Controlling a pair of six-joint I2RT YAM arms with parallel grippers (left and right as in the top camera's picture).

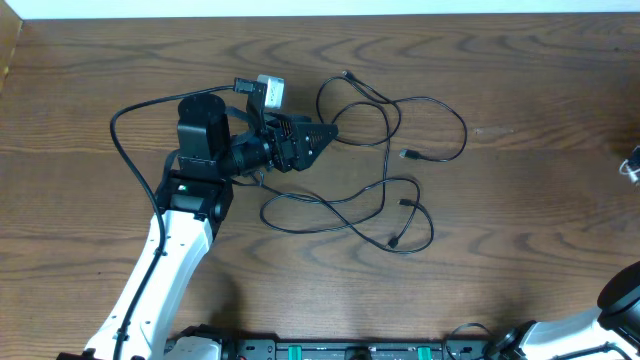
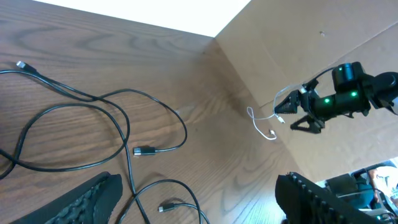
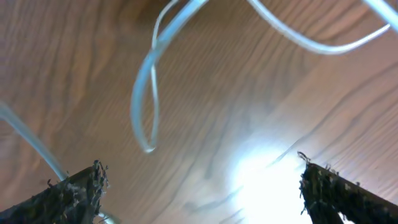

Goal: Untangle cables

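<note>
Several thin black cables [image 1: 400,150] lie in loose overlapping loops at the table's middle, with small plugs [image 2: 144,150] at their ends. My left gripper [image 1: 322,132] hovers at their left edge. In the left wrist view it [image 2: 199,190] stands open, with a black loop and a plug [image 2: 166,208] on the wood between its fingers. A thin white cable [image 2: 260,124] dangles by my right gripper [image 2: 285,113] far to the right. In the right wrist view that gripper [image 3: 202,180] is wide open over bare wood. A white loop [image 3: 146,93] hangs ahead and one strand passes its left finger [image 3: 78,190].
A brown cardboard wall [image 2: 323,43] stands along the table's right side, behind the right arm [image 2: 348,93]. The left arm's own thick black wire [image 1: 130,110] arcs over the table's left part. The table's far edge [image 1: 320,14] runs along the top.
</note>
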